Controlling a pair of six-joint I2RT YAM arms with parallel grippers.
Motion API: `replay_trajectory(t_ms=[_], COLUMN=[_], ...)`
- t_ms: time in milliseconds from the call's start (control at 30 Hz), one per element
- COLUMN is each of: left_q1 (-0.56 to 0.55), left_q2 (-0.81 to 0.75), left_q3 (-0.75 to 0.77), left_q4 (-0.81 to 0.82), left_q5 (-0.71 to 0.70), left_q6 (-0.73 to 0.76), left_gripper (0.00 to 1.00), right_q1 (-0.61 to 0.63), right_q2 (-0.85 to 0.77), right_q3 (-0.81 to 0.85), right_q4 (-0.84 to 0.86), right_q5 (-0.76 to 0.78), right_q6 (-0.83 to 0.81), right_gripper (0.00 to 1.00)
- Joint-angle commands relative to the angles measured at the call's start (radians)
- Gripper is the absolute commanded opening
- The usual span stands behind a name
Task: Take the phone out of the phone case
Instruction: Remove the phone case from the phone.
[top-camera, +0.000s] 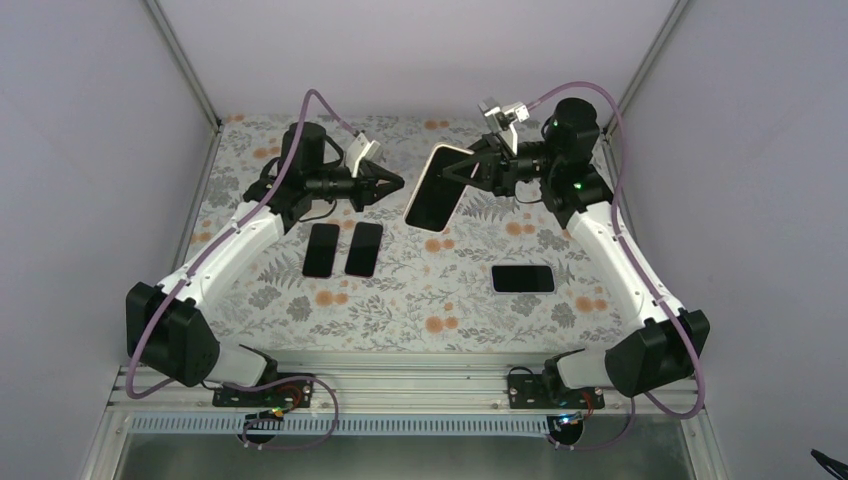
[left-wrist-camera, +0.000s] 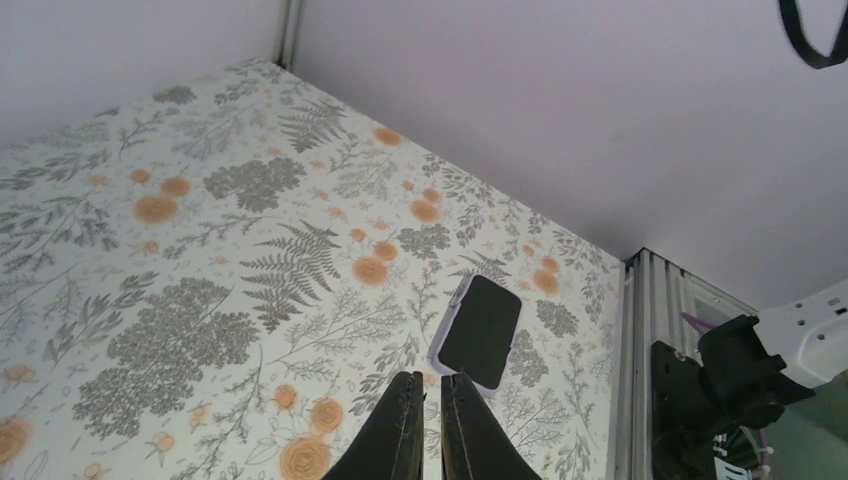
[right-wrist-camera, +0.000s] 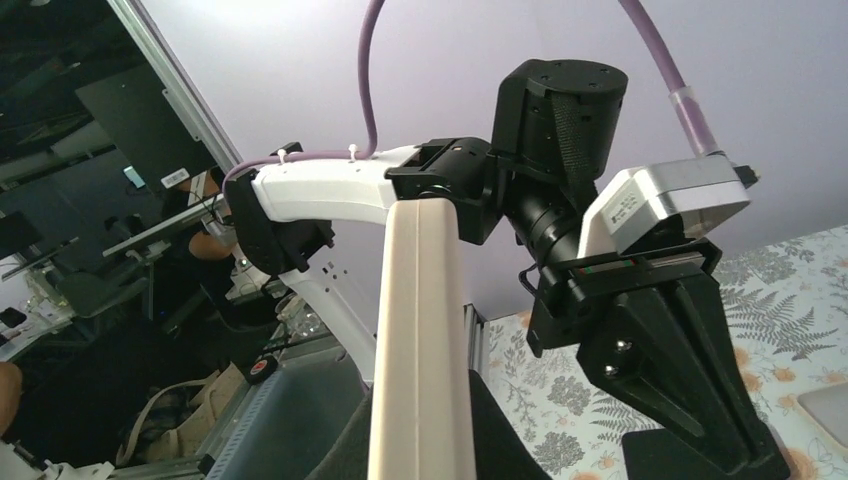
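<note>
The cased phone was recorded held aloft over the far middle of the floral tabletop by the right gripper, whose jaws were clamped across the device from its right side. In the right wrist view the cream case was seen edge-on, rising straight up from between the fingers. From above, the long axis was noted running steeply from upper right to lower left, with the dark screen face turned up toward the overhead camera. The left gripper was logged with its fingers pressed together and nothing held. Its tip was pointed below the phone, clear of it. The left arm was therefore judged the nearer free effector, with the phone lying above and to its right. Separation was judged to require a push or peel at the phone's exposed left long edge. Two dark phones and a third phone were noted lying flat on the floral tabletop, well apart from both grippers.
</note>
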Motion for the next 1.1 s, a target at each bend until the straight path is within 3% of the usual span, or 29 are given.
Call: replay_trajectory(t_ms=[0,367,567,833,1067], left_q1=[0.0,0.013,0.012,-0.025,-0.038], left_q2=[-0.006,-0.081,-0.096,-0.073,-0.055], left_q3=[-0.01,-0.027,0.005,0.042,0.045], left_q4=[0.041,-0.004,-0.043,-0.019,0.003], left_q5=[0.082,0.416,0.488,0.442,0.394], left_q6=[-0.024,0.086,0.105,0.061,0.034], left_gripper=[0.07,0.35,0.51,0.52,0.46], right_q1=[0.0,-0.051,-0.061,-0.062,-0.061], right_q2=[-0.023,-0.023,-0.027,-0.026,-0.028], right_q3=[0.005,0.012,-0.008,-0.032,-0.039], right_q4=[0.049,0.071,0.107,0.15,0.159], right_q5=[-0.038,0.017,0.042,0.051,0.051], right_q6=[0.034,0.099,0.14,0.181,0.189], right_gripper=[0.04,0.04,0.04,0.04,0.04])
